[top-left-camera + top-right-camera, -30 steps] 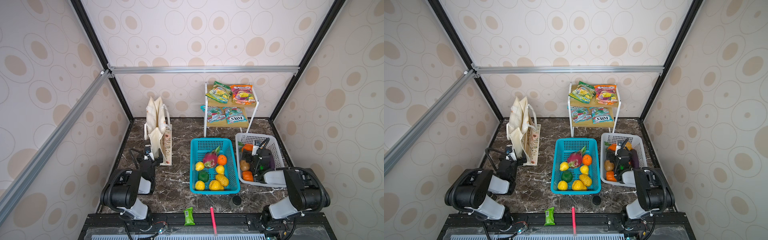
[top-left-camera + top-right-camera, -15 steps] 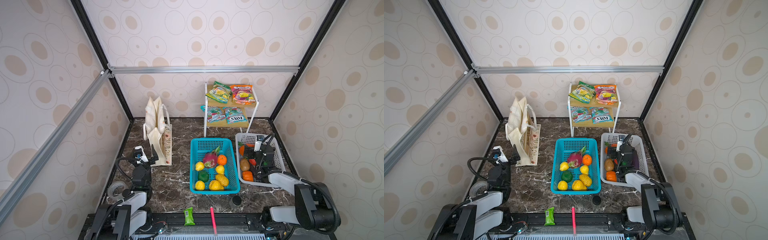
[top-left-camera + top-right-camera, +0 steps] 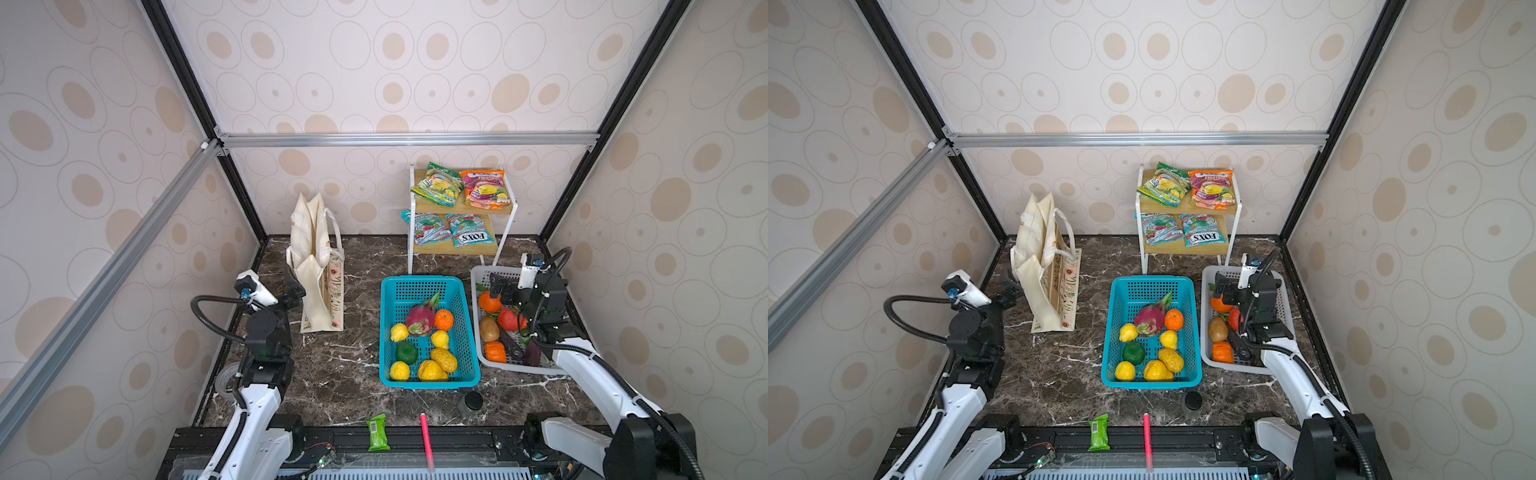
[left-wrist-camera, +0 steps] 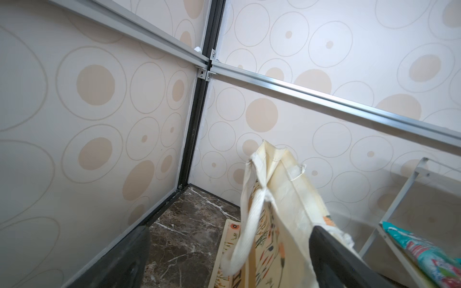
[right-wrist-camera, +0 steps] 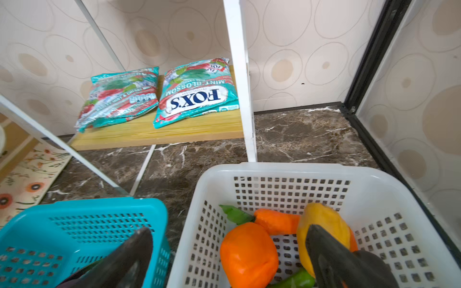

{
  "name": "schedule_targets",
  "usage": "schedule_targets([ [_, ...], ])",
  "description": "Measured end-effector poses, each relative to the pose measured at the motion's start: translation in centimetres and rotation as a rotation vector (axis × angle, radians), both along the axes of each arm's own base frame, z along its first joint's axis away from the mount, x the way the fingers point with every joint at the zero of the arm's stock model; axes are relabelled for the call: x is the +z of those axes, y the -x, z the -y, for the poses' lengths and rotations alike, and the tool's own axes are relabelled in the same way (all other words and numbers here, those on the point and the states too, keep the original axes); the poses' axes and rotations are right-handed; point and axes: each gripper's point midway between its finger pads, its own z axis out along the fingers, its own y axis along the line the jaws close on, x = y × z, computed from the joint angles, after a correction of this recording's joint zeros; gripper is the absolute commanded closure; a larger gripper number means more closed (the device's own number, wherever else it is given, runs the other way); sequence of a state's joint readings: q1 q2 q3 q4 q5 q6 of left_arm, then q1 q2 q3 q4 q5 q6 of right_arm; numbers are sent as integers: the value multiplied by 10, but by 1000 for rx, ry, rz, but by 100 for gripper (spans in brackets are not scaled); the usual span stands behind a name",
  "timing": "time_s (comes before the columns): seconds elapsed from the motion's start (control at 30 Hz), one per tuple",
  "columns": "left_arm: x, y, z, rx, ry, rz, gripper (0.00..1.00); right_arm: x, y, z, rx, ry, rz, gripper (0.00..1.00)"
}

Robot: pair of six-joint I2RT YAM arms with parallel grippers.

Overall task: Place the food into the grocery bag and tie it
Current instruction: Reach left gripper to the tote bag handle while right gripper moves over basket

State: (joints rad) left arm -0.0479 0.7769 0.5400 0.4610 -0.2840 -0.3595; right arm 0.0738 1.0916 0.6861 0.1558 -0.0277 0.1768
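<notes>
Grocery bag (image 3: 316,270), tall cream canvas, stands untied beside my wide, empty left claw (image 3: 292,282); toy food (image 3: 419,324) not yet packed.

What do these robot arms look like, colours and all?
Both the left arm and right arm have white shells with black joints. A black ribbed cable loops to a small white camera box at each wrist. The left gripper and right gripper are black, with tapered fingers.

Bag (image 3: 316,266) left; fruit basket (image 3: 422,280) mid; veg basket (image 3: 475,307) right; rack (image 3: 455,250) behind.
</notes>
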Motion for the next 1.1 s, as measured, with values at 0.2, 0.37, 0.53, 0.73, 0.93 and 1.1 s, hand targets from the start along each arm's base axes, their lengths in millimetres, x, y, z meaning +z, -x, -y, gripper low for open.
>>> schedule_targets([
  [0.2,60,-28,15,-86,10,-51,1,10,10,-26,132,-69,-66,0],
  [0.37,82,-67,24,-124,-62,-198,1,34,19,-59,257,-93,-79,0],
  [0.53,68,-101,18,-87,-147,-375,1,43,31,-106,383,-79,-117,0],
  [0.73,46,-145,35,-173,-196,-533,1,29,41,-154,495,-59,-193,0],
  [0.93,27,-177,76,-261,-276,-642,2,23,47,-177,529,-50,-226,0],
  [1.1,-2,-196,97,-283,-340,-758,14,23,52,-196,566,-45,-236,0],
])
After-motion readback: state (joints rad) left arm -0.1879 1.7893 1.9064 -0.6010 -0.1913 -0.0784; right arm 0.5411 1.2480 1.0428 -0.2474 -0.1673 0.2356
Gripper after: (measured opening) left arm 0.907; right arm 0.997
